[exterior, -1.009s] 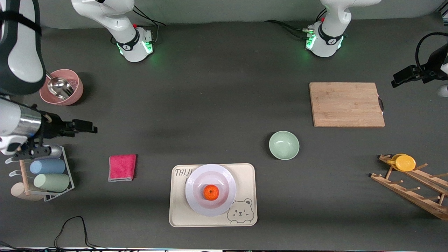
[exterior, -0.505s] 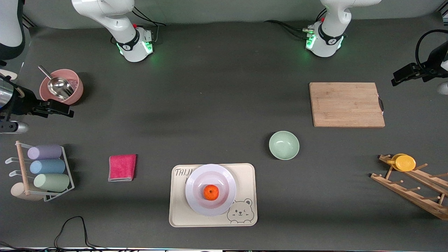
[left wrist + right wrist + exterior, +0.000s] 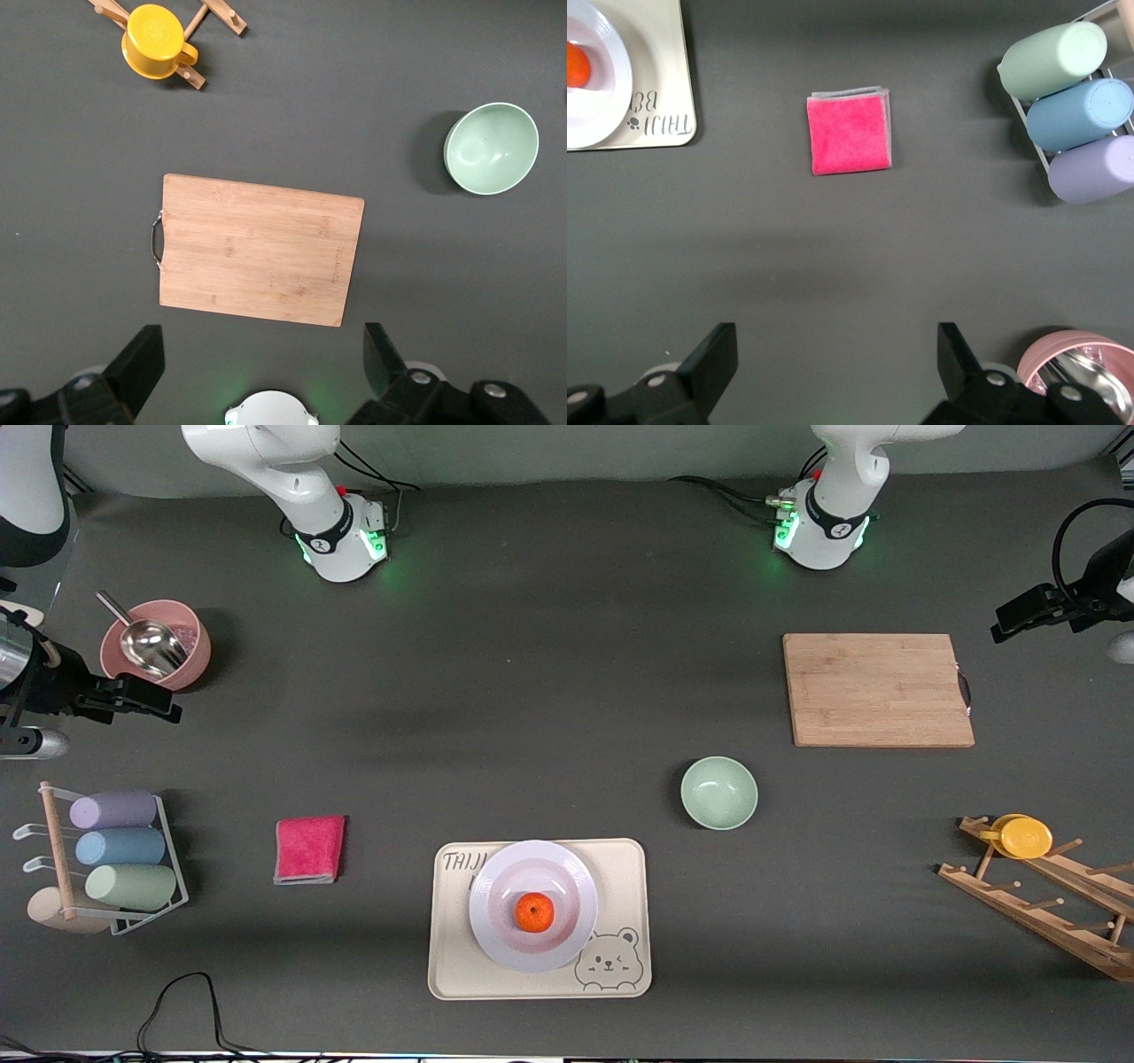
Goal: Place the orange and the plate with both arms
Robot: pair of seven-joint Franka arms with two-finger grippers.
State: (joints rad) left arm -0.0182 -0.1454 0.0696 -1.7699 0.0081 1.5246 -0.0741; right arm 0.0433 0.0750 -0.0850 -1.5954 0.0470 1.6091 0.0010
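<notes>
front: orange [image 3: 534,912] sits in plate [image 3: 533,905] on bear tray [image 3: 620,895]; right gripper [image 3: 133,698] beside pink bowl [image 3: 156,646], left gripper [image 3: 1032,609] near cutting board [image 3: 877,689] | left wrist: fingers [image 3: 133,367] spread wide, holding nothing, over cutting board [image 3: 257,251] | right wrist: fingers [image 3: 713,359] wide, holding nothing, over bare table; plate [image 3: 598,88] at frame edge

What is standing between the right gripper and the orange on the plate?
Nothing visible does. The right gripper, open, hangs beside the pink bowl; the orange sits exposed on the plate. The pink cloth lies flat near that line.
</notes>
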